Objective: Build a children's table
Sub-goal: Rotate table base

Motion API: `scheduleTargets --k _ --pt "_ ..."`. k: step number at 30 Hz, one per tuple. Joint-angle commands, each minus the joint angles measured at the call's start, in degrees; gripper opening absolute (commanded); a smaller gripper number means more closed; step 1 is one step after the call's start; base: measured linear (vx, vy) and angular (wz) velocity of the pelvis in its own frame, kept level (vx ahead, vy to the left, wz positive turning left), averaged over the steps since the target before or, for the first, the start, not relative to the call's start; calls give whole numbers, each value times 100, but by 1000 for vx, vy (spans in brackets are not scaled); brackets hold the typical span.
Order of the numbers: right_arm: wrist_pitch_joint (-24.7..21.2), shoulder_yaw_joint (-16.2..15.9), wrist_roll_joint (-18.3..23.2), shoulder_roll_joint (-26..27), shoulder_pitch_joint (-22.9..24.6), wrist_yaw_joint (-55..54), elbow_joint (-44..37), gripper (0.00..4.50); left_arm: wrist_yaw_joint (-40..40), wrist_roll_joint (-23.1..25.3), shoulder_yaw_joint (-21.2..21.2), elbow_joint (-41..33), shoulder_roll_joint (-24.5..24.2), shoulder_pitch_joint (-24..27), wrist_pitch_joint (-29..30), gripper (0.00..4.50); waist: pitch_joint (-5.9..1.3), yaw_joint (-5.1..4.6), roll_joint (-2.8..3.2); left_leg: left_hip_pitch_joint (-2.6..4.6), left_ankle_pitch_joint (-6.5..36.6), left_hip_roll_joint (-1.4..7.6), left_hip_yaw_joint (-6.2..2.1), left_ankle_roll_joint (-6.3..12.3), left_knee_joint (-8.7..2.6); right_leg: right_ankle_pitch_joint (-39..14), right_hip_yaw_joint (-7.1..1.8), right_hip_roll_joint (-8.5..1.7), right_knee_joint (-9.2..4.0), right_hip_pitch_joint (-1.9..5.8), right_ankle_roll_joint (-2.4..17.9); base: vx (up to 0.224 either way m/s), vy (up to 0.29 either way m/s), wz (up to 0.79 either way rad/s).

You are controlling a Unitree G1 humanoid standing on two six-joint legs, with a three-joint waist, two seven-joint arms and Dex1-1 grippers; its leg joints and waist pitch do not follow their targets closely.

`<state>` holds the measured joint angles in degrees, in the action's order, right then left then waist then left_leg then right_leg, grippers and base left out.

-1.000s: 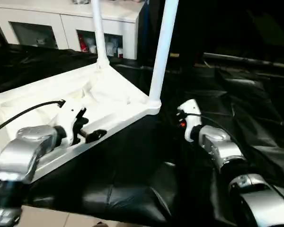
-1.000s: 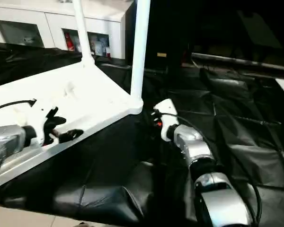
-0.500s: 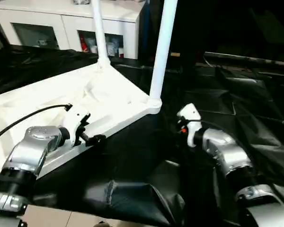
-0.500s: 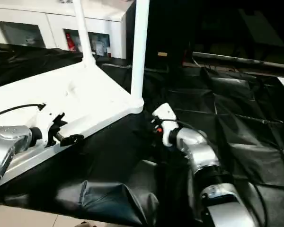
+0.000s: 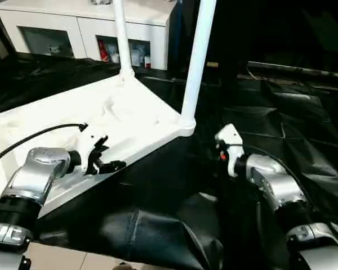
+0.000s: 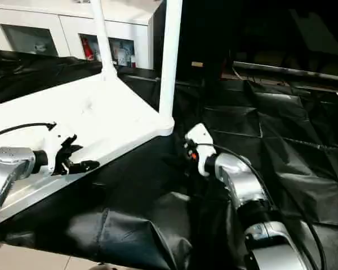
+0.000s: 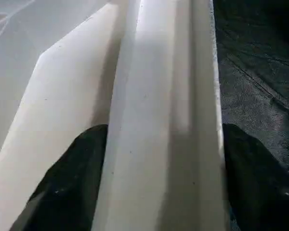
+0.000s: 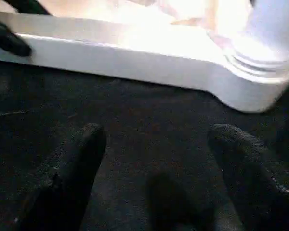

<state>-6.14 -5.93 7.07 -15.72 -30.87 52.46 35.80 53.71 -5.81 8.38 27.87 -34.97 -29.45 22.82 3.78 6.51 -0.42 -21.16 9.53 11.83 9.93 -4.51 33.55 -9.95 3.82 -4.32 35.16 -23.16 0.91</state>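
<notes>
Our left gripper (image 5: 104,159) straddles the table (image 5: 136,121) rim, fingers apart; our right gripper (image 8: 156,159) gapes empty. A loose pinch could slip.

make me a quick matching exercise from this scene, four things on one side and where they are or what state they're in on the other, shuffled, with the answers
Things:
1. left gripper
2. right gripper
3. table leg
4. white cabinet

Places or states:
A. stands upright from the near corner of the upturned tabletop
B. at the back, behind the black sheet, with glass-fronted compartments
C. fingers set on either side of the tabletop's long edge rail
D. open over the black sheet, short of the tabletop's corner, nothing between its fingers

Pairs: 1-C, 2-D, 3-A, 4-B
</notes>
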Motion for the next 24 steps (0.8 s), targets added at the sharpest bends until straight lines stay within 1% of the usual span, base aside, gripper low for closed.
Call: scheduleTargets --k 1,4,6,7,8,10,11,12,13,14,15,16,17,19,20,21,22,23,24 --pt "-46 -128 183 -173 124 514 -474 385 215 108 219 116 -4 -15 -126 324 -440 30 154 106 1731 121 -46 -88 -413 -934 -231 -341 -360 293 1315 0 0 0" --pt "-65 -278 214 -312 237 876 -730 385 317 175 295 204 -18 -20 -270 320 -434 47 147 110 1780 133 -50 -69 -423 -1107 -239 -356 -383 286 1253 0 0 0" --pt "-70 -412 253 -483 358 1232 -973 385 505 249 413 266 -20 -6 -563 316 -430 53 170 120 1826 131 -51 -68 -422 -1177 -237 -350 -401 276 1241 0 0 0" --pt "-74 -436 270 -540 401 1355 -1053 385 603 272 445 310 1 -13 -749 313 -427 62 157 115 1853 133 -52 -57 -426 -1239 -239 -353 -411 280 1225 0 0 0" --pt "-74 -439 273 -556 413 1382 -1075 385 638 275 455 323 13 -17 -809 313 -431 76 153 112 1853 134 -47 -54 -423 -1296 -243 -362 -416 280 1221 0 0 0" --pt "-65 -409 258 -594 438 1394 -1104 385 727 323 537 355 57 -69 -969 313 -429 105 154 120 1856 135 -49 -66 -425 -1426 -243 -373 -427 267 1219 0 0 0" --pt "-82 -400 249 -637 459 1387 -1139 385 787 382 607 402 83 -118 -1143 311 -418 124 154 123 1891 136 -49 -69 -430 -1565 -244 -371 -447 258 1175 0 0 0" --pt "-79 -385 242 -690 486 1384 -1175 385 843 427 674 452 133 -174 -1305 309 -422 144 204 137 1921 137 -51 -83 -425 -1626 -248 -372 -454 249 1143 0 0 0" --pt "-78 -366 248 -739 513 1396 -1211 385 881 462 726 500 193 -231 -1451 308 -424 171 177 170 1965 142 -35 -96 -422 -1645 -254 -365 -477 226 1122 0 0 0" --pt "-87 -347 273 -788 539 1417 -1262 385 907 490 769 554 267 -295 -1587 308 -418 197 221 206 2073 149 -26 -114 -417 -1670 -257 -356 -492 196 1138 0 0 0" --pt "-111 -311 318 -832 568 1440 -1338 385 945 521 822 631 359 -373 -1726 308 -420 211 234 214 2108 149 -28 -125 -411 -1674 -258 -363 -485 195 1153 0 0 0" --pt "-155 -256 397 -852 591 1465 -1425 385 949 563 870 717 450 -452 -1843 308 -419 224 219 215 2133 146 -23 -117 -412 -1697 -259 -355 -493 200 1146 0 0 0" --pt "-268 -166 551 -859 624 1503 -1592 385 969 632 962 822 580 -559 -2013 308 -432 267 215 185 2055 148 -33 -79 -418 -1666 -259 -367 -486 235 1127 0 0 0" --pt "-347 -102 655 -859 645 1532 -1705 385 987 684 1017 899 666 -630 -2131 308 -441 317 223 195 2039 157 -29 -62 -408 -1713 -261 -376 -486 217 1105 0 0 0" --pt "-518 -27 852 -859 706 1603 -1975 385 935 767 1104 1076 898 -789 -2342 308 -436 312 259 176 2062 160 -37 -64 -418 -1762 -255 -380 -495 234 1086 0 0 0" --pt "-518 -27 852 -859 706 1603 -1975 385 935 767 1104 1076 898 -789 -2342 308 -429 329 241 169 2042 155 -39 -46 -416 -1821 -254 -378 -507 240 1038 0 0 0" --pt "-604 -14 935 -860 747 1630 -2120 385 900 801 1143 1188 1020 -876 -2471 308 -442 355 235 159 1951 158 -46 -34 -414 -1841 -258 -394 -492 246 1012 0 0 0" --pt "-677 -14 1000 -853 790 1638 -2254 385 854 833 1181 1290 1148 -964 -2592 308 -449 394 280 158 1912 161 -48 -31 -407 -1902 -262 -404 -506 241 955 0 0 0" --pt "-719 -21 1031 -847 825 1634 -2346 385 827 848 1202 1356 1236 -1022 -2661 308 -452 388 259 141 1863 164 -51 -26 -413 -1851 -264 -402 -505 255 959 0 0 0"
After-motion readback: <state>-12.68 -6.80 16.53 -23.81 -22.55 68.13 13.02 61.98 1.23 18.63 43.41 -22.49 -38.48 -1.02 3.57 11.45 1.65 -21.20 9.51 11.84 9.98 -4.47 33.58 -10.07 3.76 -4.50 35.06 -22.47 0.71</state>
